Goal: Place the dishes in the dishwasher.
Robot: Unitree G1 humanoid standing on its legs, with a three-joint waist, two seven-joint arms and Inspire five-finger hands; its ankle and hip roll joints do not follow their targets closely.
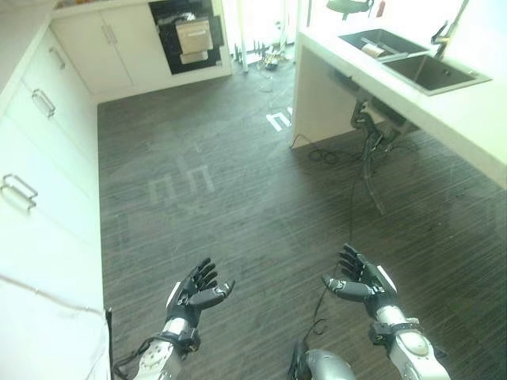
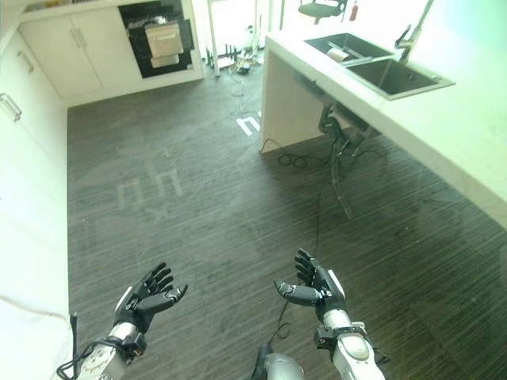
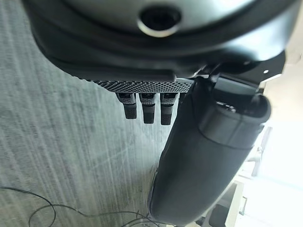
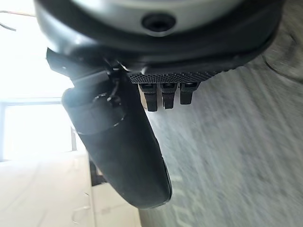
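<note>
My left hand (image 1: 194, 293) hangs low over the dark wood floor at the lower left, fingers straight and spread, holding nothing. At the lower right my right hand (image 1: 363, 283) is likewise open and empty, palm turned inward. A double sink (image 1: 412, 59) is set in the white counter (image 1: 467, 119) at the upper right, with a pale dish (image 1: 371, 49) lying in its far basin. Far off at the back wall is an open dark appliance (image 1: 188, 33) with a light rack or door inside. Both wrist views show straight fingers (image 3: 147, 106) over bare floor.
White cabinets with metal handles (image 1: 43, 103) run along the left side. Under the counter's end lie loose cables and the sink's dark drain pipes. A faucet (image 1: 447, 32) stands behind the sink. Wide floor (image 1: 238, 198) stretches between me and the back wall.
</note>
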